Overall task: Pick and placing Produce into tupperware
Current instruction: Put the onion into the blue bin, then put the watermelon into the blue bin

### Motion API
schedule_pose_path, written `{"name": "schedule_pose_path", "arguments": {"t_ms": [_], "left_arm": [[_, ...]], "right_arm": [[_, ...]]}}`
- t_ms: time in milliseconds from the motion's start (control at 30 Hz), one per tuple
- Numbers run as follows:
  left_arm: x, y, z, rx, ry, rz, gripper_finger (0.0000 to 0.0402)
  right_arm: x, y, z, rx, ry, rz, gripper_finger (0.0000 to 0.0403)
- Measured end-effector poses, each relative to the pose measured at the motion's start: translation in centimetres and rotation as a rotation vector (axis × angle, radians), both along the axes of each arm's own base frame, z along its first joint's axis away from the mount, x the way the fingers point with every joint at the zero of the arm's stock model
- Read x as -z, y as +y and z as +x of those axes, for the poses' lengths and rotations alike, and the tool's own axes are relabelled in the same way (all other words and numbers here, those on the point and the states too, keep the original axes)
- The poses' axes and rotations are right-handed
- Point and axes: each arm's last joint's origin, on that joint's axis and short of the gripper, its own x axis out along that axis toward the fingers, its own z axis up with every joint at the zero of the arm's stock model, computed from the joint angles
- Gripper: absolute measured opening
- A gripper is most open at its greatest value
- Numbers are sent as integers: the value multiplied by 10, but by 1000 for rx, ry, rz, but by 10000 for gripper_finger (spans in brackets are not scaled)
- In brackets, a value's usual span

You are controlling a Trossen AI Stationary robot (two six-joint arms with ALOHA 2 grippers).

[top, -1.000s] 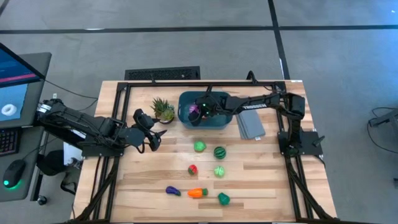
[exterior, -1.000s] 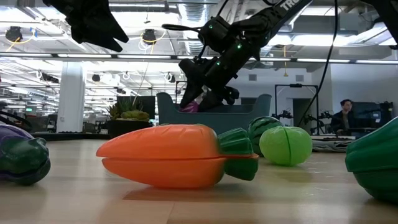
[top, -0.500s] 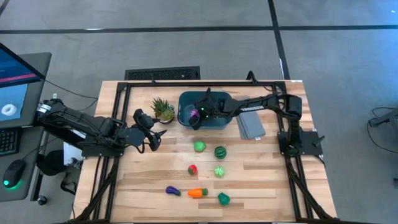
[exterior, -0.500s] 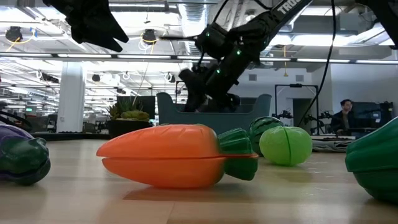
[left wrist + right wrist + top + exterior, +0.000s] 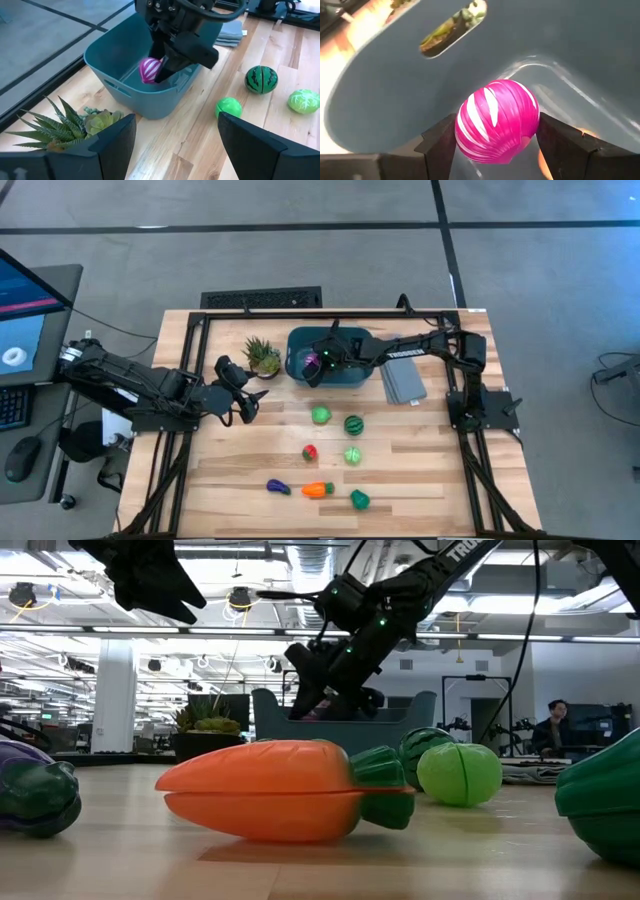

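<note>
My right gripper (image 5: 318,362) reaches down into the left end of the teal-blue tupperware (image 5: 350,382) and is shut on the magenta striped piece (image 5: 497,122), which also shows in the left wrist view (image 5: 148,70). My left gripper (image 5: 241,396) is open and empty, above the table left of the tub. Other produce lies on the table: a green ball (image 5: 320,416), a watermelon (image 5: 354,424), a strawberry (image 5: 310,452), a pale green piece (image 5: 352,456), an eggplant (image 5: 277,487), a carrot (image 5: 317,490) and a dark green piece (image 5: 360,500). My right gripper pinches the magenta piece by its two opposite round sides (image 5: 462,132) between its two fingers. The fingers slant down into the tub from the table's right. The piece sits low inside the tub near its left wall; whether it touches the floor I cannot tell.
A spiky potted plant (image 5: 262,357) stands just left of the tub. A flat grey slab (image 5: 403,383) lies at the tub's right. Dark frame rails (image 5: 190,370) run along the table's left, right and far edges.
My right gripper has gone a little lower in the tub, still holding the magenta piece. The left arm has kept still.
</note>
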Motion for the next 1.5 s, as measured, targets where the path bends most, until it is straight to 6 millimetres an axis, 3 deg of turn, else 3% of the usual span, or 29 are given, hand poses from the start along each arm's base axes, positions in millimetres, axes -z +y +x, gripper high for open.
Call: {"name": "schedule_pose_path", "arguments": {"t_ms": [733, 1133, 1500], "left_arm": [[0, 0, 0, 1, 0, 0, 271], [0, 0, 0, 2, 3, 3, 271], [0, 0, 0, 2, 2, 3, 271]], "right_arm": [[0, 2, 1, -29, -10, 26, 277], [0, 2, 1, -28, -11, 26, 340], [-2, 2, 2, -29, -24, 24, 334]]}}
